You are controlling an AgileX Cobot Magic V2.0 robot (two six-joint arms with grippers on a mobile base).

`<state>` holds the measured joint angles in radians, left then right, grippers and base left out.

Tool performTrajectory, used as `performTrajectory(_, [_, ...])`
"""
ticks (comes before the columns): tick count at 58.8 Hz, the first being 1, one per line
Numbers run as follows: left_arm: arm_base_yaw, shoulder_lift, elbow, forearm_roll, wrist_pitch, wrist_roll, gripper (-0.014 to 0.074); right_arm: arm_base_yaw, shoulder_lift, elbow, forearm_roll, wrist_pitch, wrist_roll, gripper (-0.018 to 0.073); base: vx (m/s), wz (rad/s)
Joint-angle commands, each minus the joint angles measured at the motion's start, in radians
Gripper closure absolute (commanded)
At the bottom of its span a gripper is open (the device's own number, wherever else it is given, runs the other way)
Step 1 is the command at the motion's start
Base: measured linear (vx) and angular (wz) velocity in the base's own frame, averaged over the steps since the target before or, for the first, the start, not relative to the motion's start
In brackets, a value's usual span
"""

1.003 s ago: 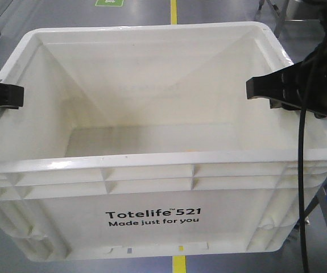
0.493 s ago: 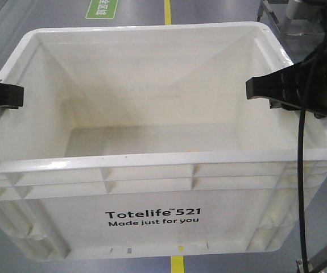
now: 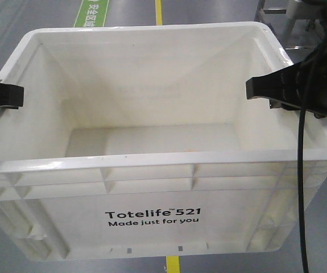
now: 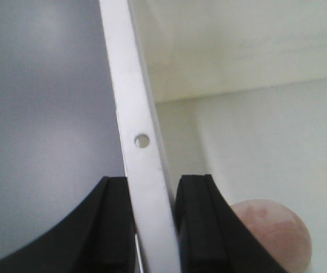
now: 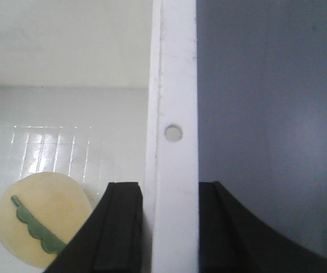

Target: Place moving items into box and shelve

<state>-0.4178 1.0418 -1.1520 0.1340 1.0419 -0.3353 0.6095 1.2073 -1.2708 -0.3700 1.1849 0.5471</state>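
1. Tote (image 3: pixel 152 162) of white plastic, printed "Totelife 521 Made just for you", fills the front view, with grey floor (image 3: pixel 49 17) and a yellow line (image 3: pixel 173 264) showing around it.
2. My left gripper (image 3: pixel 4 96) is closed narrow on the tote's left rim. At the wrist, one black finger (image 4: pixel 115 227) sits outside the wall and its partner inside, pinching the wall.
3. My right gripper (image 3: pixel 265 88) clamps the opposite rim the same way, with the wall sandwiched between its fingers (image 5: pixel 120 227).
4. The moving items lie on the tote's bottom. A pale yellow ball (image 5: pixel 44 227) with a green scalloped stripe sits near the right wall, and a pinkish ball (image 4: pixel 271 233) near the left. The near wall hides both from the front view.
5. I judge that gripping opposite sides balances the load for carrying. Packing looks done and shelving remains. The rack is not in view.
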Motion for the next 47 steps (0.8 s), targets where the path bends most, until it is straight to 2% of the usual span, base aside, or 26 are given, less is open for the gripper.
performTrajectory(1, [-0.006,-0.032,-0.041,0.02,-0.117,0.014,0.0456,-0.001,-0.035,-0.039,-0.094,-0.095,-0.012,0.0449,0.42,-0.07])
performTrajectory(47, [-0.006,-0.032,-0.041,0.02,-0.117,0.014,0.0456,-0.001,-0.035,-0.039,-0.094,-0.095,-0.012,0.0449,0.42,-0.06])
